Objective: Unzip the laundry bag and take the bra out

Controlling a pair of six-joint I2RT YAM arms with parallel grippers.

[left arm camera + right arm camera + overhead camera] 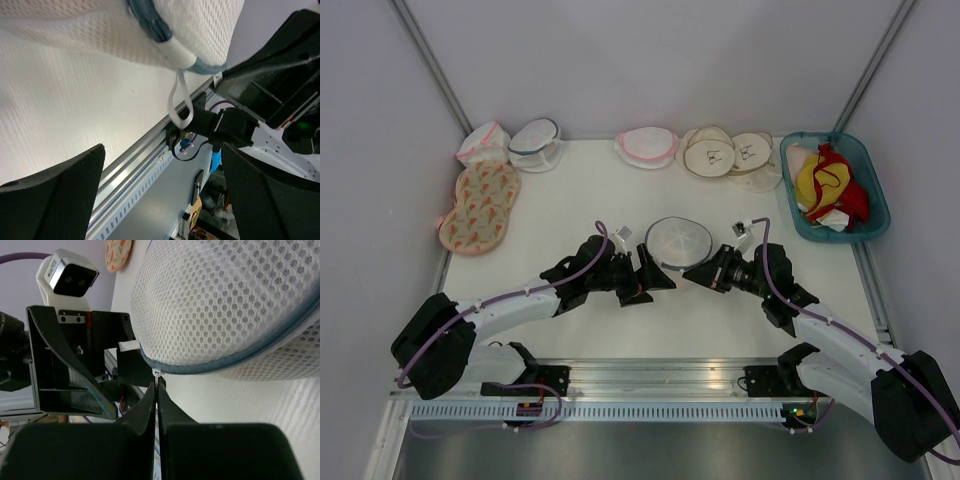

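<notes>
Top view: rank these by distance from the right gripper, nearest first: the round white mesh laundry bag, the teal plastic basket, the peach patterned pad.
1. Round white mesh laundry bag: at the right gripper's fingertips, table centre.
2. Teal plastic basket: back right corner.
3. Peach patterned pad: far left side.

The black-and-white left arm (510, 310) and its twin, the right arm (840, 340), stretch low from their bases and angle inward, wrists facing each other. The black two-finger left gripper (162, 150) has its jaws spread wide. The black two-finger right gripper (156, 388) has its fingers pressed flat together.
</notes>
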